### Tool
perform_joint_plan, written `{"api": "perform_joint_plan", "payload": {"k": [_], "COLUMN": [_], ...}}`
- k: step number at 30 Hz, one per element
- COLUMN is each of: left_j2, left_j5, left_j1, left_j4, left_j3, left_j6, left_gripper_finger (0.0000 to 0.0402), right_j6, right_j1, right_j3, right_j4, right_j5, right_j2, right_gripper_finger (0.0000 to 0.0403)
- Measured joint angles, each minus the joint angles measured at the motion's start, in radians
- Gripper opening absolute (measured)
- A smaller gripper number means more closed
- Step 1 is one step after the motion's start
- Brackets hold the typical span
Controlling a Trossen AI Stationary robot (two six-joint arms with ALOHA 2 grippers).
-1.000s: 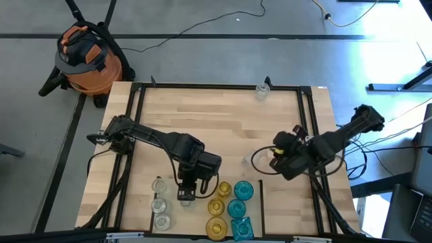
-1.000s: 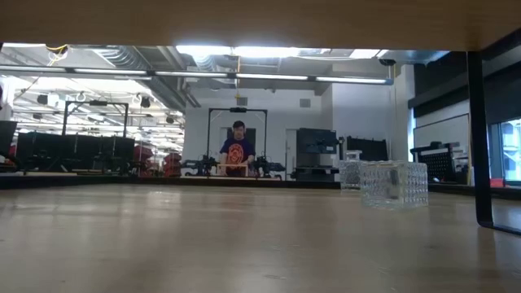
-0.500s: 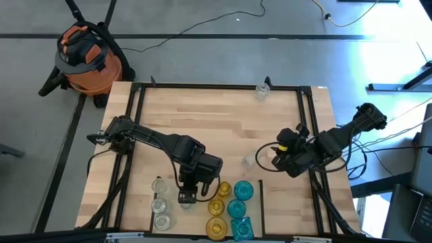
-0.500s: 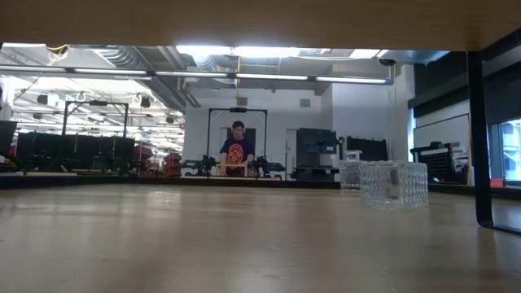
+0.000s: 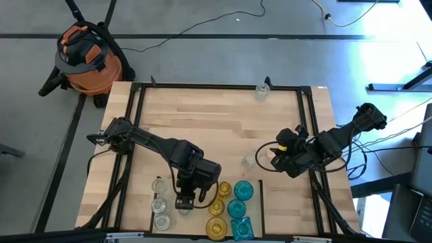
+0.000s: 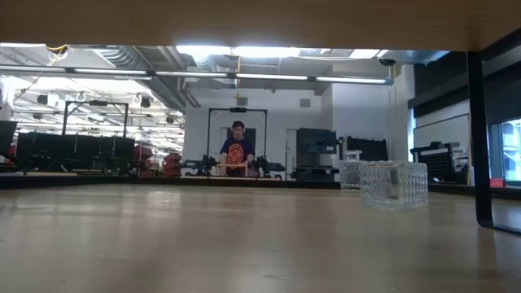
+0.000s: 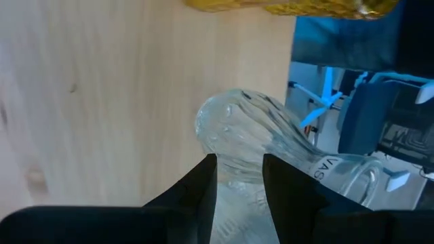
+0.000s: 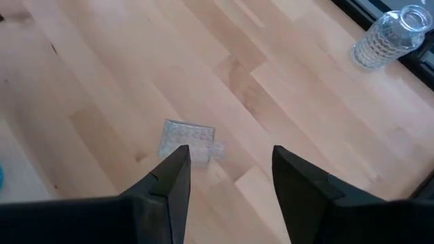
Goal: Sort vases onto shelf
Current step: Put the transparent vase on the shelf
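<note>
My left gripper point(image 5: 183, 201) is near the table's near edge, between a row of clear vases point(image 5: 160, 203) and the amber vases point(image 5: 217, 206). It is shut on a clear ribbed vase point(image 7: 234, 125). Teal vases point(image 5: 237, 208) stand right of the amber ones. All rest on the pale-wood shelf point(image 5: 202, 128). My right gripper point(image 5: 273, 159) hovers open at the table's right. Just to its left is a clear square vase point(image 8: 188, 142), on the wood beyond the gripper's spread fingers point(image 8: 169, 183). Another clear vase point(image 5: 262, 90) stands at the far edge. My left gripper pinches the clear ribbed vase between its two fingers point(image 7: 203, 186), one on each side of the narrower part point(image 7: 239, 177). The rounded bulb point(image 7: 227, 122) sticks out past the fingertips. The fingers come from above, pointing down at the wood. Whether the vase touches the shelf I cannot tell.
Black metal frame rails point(image 5: 307, 128) border the panel on the left, far and right sides. Thin dark lines point(image 5: 260, 202) divide the near part into sections. An orange shop vacuum point(image 5: 86, 57) stands on the floor beyond the far left corner. A person point(image 6: 237, 148) stands far back in the room.
My left gripper has moved a short way toward the table's near edge, still shut on the clear vase.
</note>
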Motion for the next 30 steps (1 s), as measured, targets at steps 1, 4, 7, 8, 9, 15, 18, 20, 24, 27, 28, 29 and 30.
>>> {"api": "perform_joint_plan", "payload": {"k": [1, 4, 7, 8, 9, 15, 18, 20, 24, 27, 28, 29, 30], "left_j2": [0.000, 0.000, 0.000, 0.000, 0.000, 0.000, 0.000, 0.000, 0.000, 0.000, 0.000, 0.000, 0.000], "left_j5": [0.006, 0.011, 0.015, 0.015, 0.018, 0.032, 0.036, 0.039, 0.042, 0.063, 0.065, 0.065, 0.065], "left_j1": [-0.003, -0.008, -0.010, -0.010, -0.010, -0.016, -0.017, -0.018, -0.026, -0.033, -0.035, -0.038, -0.040], "left_j4": [0.004, 0.023, 0.028, 0.029, 0.029, 0.042, 0.043, 0.043, 0.065, 0.102, 0.113, 0.120, 0.124], "left_j3": [0.000, 0.000, 0.000, 0.000, 0.000, 0.000, 0.000, 0.000, 0.000, 0.000, 0.000, 0.000, 0.000], "left_j6": [-0.001, -0.004, -0.016, -0.020, -0.021, -0.026, -0.037, -0.047, -0.050, -0.059, -0.064, -0.072, -0.077], "left_gripper_finger": [0.0112, 0.0112, 0.0112, 0.0112, 0.0112, 0.0112, 0.0112, 0.0112, 0.0112, 0.0112, 0.0112, 0.0112, 0.0112], "right_j6": [0.001, 0.007, 0.015, 0.016, 0.016, 0.016, 0.016, 0.016, 0.016, 0.016, 0.016, 0.016, 0.016], "right_j1": [0.000, 0.000, 0.000, 0.000, 0.000, 0.000, 0.000, 0.000, 0.000, 0.000, 0.000, 0.000, 0.000], "right_j3": [0.000, 0.000, 0.000, 0.000, 0.000, 0.000, 0.000, 0.000, 0.000, 0.000, 0.000, 0.000, 0.000], "right_j4": [0.002, 0.017, 0.019, 0.019, 0.019, 0.022, 0.025, 0.032, 0.049, 0.049, 0.049, 0.049, 0.049], "right_j5": [0.000, -0.002, -0.006, -0.013, -0.019, -0.047, -0.056, -0.063, -0.064, -0.063, -0.063, -0.063, -0.063], "right_j2": [0.000, 0.000, 0.000, 0.000, 0.000, 0.000, 0.000, 0.000, 0.000, 0.000, 0.000, 0.000, 0.000], "right_gripper_finger": [0.0167, 0.0167, 0.0167, 0.0167, 0.0167, 0.0167, 0.0167, 0.0167, 0.0167, 0.0167, 0.0167, 0.0167, 0.0167]}}
